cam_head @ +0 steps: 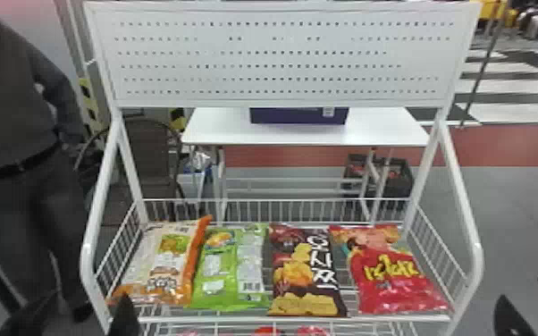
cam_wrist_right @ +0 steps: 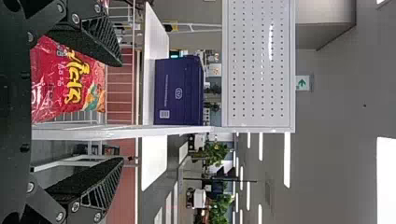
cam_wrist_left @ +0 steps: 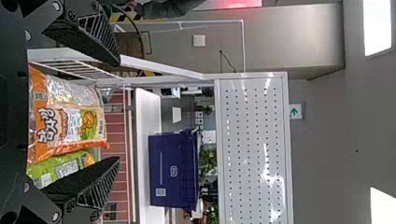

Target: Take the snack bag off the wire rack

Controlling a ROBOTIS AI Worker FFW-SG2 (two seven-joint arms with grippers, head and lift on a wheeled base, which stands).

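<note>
Left hand [cam_head: 89, 308], right hand [cam_head: 535, 308]: both fingers apart. Wire rack [cam_head: 295, 319] ahead of both. Snack bags on it: orange-white bag [cam_head: 161, 263] nearest left hand, red bag [cam_head: 393, 277] nearest right, green bag [cam_head: 228, 268] and brown bag [cam_head: 306, 272] between.

In the head view, the panel [cam_head: 281, 59] partly hides the purple box [cam_head: 297, 117].

We see white wire rack [cam_head: 281, 319], four plump snack bags lying side by side in basket. From left we count cream bag with orange edges [cam_head: 147, 268]; green bag with barcode [cam_head: 225, 292]; dark brown bag [cam_head: 283, 241], large white lettering; red bag [cam_head: 397, 295], yellow lettering, near rack's right side.
</note>
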